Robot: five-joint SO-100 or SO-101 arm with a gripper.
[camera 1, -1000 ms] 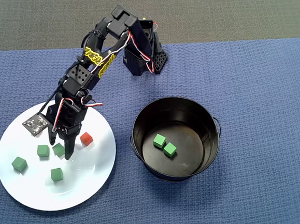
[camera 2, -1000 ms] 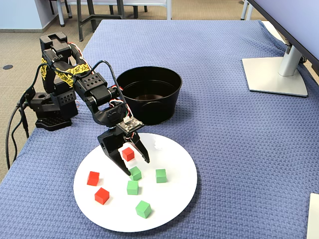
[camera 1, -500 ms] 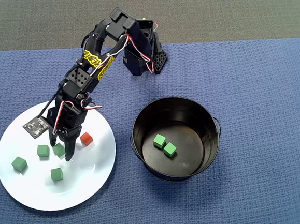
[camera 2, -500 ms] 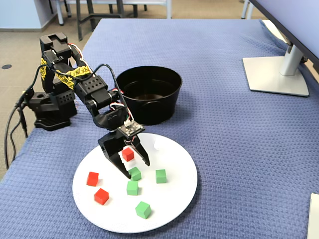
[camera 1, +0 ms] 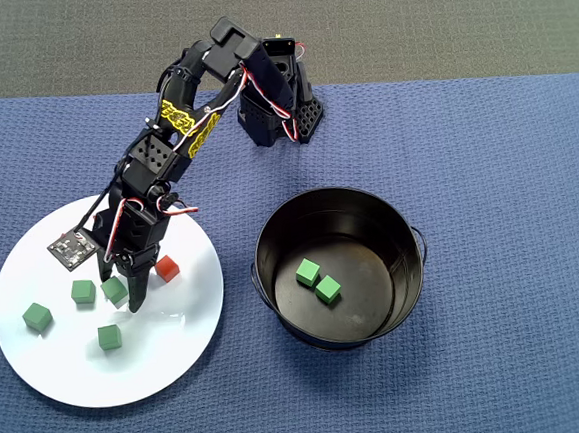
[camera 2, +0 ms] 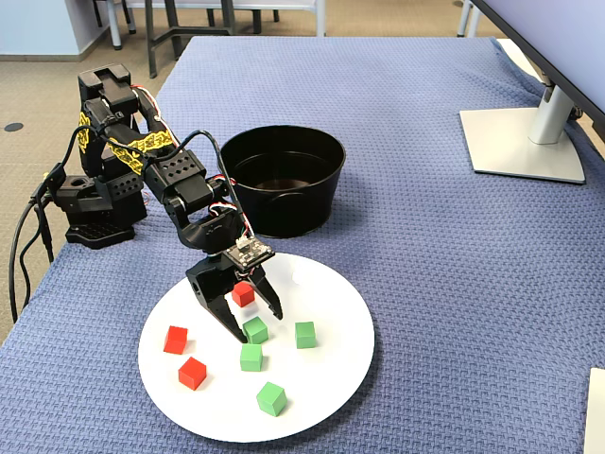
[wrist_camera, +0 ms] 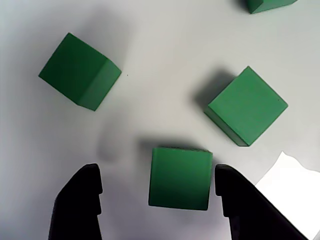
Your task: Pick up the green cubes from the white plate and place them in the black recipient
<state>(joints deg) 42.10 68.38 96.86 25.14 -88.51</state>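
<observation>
Lower now over the plate [camera 2: 321,397] than a second ago, gripper [camera 2: 255,326] spread around one green cube [camera 2: 254,329], fingertips closer to the plate's surface. In the overhead view, arm [camera 1: 177,125] no further left or right, gripper tip [camera 1: 122,293] still at the same green cube. Cube now between the fingers [wrist_camera: 80,202] in the wrist view.

White plate [camera 1: 170,356]: large flat round disc, lying left of the black recipient [camera 1: 408,297] in the overhead view, close but apart. Four green cubes on the plate: one [camera 1: 37,318] near its left edge, one [camera 1: 83,291], one [camera 1: 114,289] just beside it, one [camera 1: 109,337] below them. Wrist view shows that cube [wrist_camera: 180,177] flat on the plate, with others [wrist_camera: 80,71] [wrist_camera: 246,106] apart and turned at angles. Recipient: round glossy black pot, upright, holding two green cubes [camera 1: 308,271] [camera 1: 327,290] touching at corners.
</observation>
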